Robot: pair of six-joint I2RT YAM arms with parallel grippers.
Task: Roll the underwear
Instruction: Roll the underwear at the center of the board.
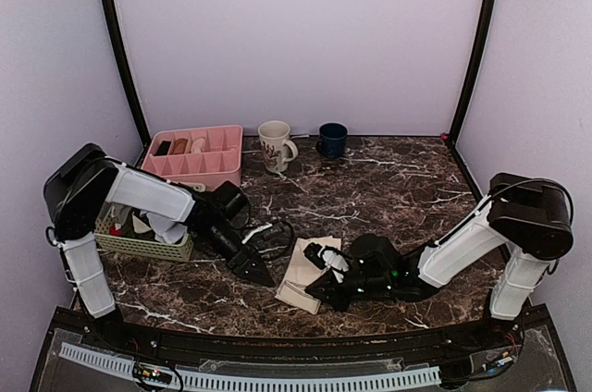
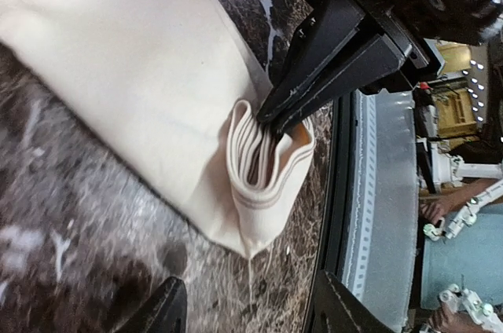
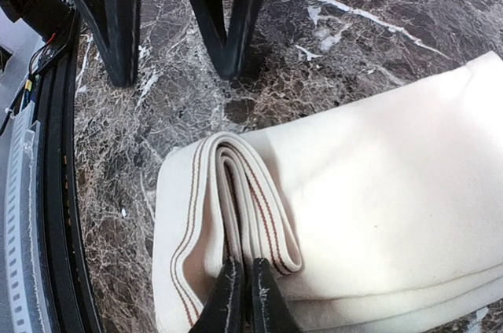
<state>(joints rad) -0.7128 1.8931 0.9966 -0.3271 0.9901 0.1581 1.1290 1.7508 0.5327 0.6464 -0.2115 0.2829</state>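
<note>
The cream-beige underwear (image 1: pixel 302 274) lies flat on the dark marble table near the front edge. Its near end, with thin brown stripes, is turned over into a loose roll (image 2: pixel 266 162); the roll also shows in the right wrist view (image 3: pixel 228 192). My right gripper (image 3: pixel 245 295) is shut on layers of that rolled end and lies low over the table in the top view (image 1: pixel 321 292). My left gripper (image 2: pixel 251 313) is open and empty, just left of the underwear (image 1: pixel 257 268). Its two fingers (image 3: pixel 118 19) stand apart on the marble beyond the roll.
A pink divided tray (image 1: pixel 196 153), a patterned cream mug (image 1: pixel 275 145) and a dark blue cup (image 1: pixel 332 140) stand at the back. A green basket (image 1: pixel 143 242) sits at the left. The table's black front edge (image 2: pixel 339 192) runs close to the roll.
</note>
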